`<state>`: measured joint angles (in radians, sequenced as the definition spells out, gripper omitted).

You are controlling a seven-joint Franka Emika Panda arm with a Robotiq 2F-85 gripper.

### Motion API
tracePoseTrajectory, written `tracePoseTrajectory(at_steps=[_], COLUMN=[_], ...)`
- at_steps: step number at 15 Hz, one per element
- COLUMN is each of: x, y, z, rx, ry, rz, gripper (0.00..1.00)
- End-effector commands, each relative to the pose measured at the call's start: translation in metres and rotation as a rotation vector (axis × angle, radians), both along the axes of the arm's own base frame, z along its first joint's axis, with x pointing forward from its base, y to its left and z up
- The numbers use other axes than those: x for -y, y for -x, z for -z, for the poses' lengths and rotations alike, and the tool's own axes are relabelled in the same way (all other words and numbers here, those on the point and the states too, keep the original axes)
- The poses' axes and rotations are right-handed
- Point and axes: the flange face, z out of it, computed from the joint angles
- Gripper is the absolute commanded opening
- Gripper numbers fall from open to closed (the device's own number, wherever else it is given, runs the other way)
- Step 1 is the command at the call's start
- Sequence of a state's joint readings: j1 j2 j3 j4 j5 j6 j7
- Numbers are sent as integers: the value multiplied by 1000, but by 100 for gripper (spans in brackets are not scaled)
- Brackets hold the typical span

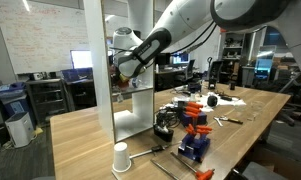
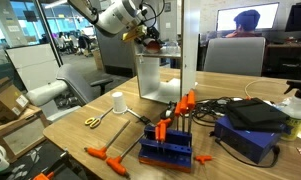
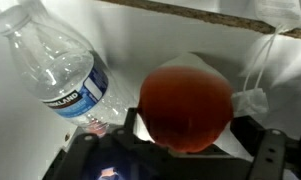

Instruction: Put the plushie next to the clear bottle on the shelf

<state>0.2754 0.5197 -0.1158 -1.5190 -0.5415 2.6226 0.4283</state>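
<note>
as the plushie hangs beside the bottle: the step in hand looks like the set-down on the shelf, and the release is already under way.
plushie (image 3: 187,105): orange-red and round, sitting between the dark fingers (image 3: 270,150) in the wrist view, just right of the bottle. whether the two touch i cannot tell.
bottle (image 3: 60,70): clear with a blue label, slanting across the left of the wrist view against the white back of the shelf.
shelf (image 1: 98,80): tall white unit at the near left end of the table (image 1: 80,135). the plushie is up inside it, between the uprights.
gripper (image 3: 185,140): open wide around the plushie, which bulges out past the jaws.
arm (image 1: 175,35): comes in from the upper right in an exterior view. the forearm slopes down and left toward the shelf, and the wrist is turned so the fingers reach in between the uprights.
contact with the board: hidden in every view.
doing it well: lower until the plushie's underside rests on the board, then finish opening slowly, since a squeezed soft toy will likely spring out.
bottle side: keep the left finger off the bottle. it is probably light and would tip at a nudge.
way out: draw straight back the way the arm points, without swinging toward the uprights.
</note>
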Motion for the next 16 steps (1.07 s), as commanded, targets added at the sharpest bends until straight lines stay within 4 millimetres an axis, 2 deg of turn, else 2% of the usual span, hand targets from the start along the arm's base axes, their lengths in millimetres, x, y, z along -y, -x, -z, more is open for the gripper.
tracePoseTrajectory(at_steps=[1, 16], x=[-6, -9], y=[-3, 1], z=[-10, -36], rx=[-25, -103], ry=[7, 54], rz=[2, 20], gripper=[100, 100])
